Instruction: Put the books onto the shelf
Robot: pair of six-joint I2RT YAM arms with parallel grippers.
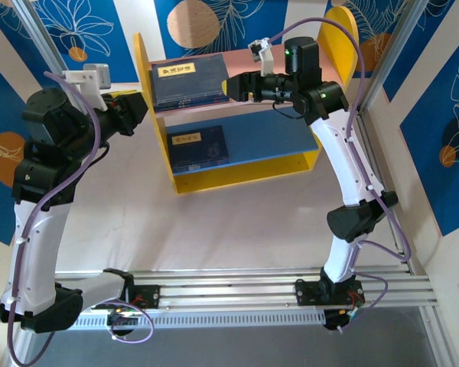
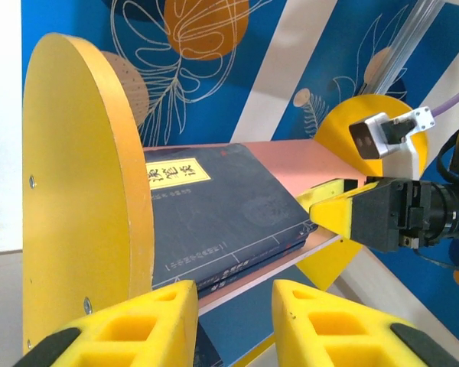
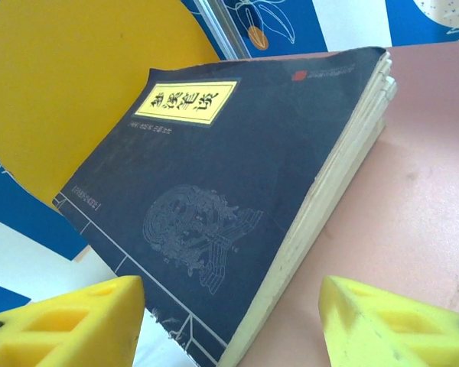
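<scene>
The shelf (image 1: 143, 70) stands at the back middle, with yellow side panels, a pink upper board (image 3: 421, 191) and a blue lower board (image 1: 268, 138). A stack of navy books (image 1: 190, 80) lies flat on the upper board, and one more navy book (image 1: 199, 147) lies on the lower board. My right gripper (image 1: 234, 86) is open at the stack's right edge; the near corner of the books (image 3: 237, 168) lies between its yellow fingers (image 3: 69, 325). My left gripper (image 2: 235, 317) is open and holds nothing, just outside the left side panel (image 2: 76, 191).
The metal frame post (image 1: 394, 57) rises right of the shelf, close behind my right arm. Blue patterned walls enclose the back and sides. Bare white tabletop (image 1: 214, 229) stretches between the shelf and the arm bases' rail (image 1: 237, 294).
</scene>
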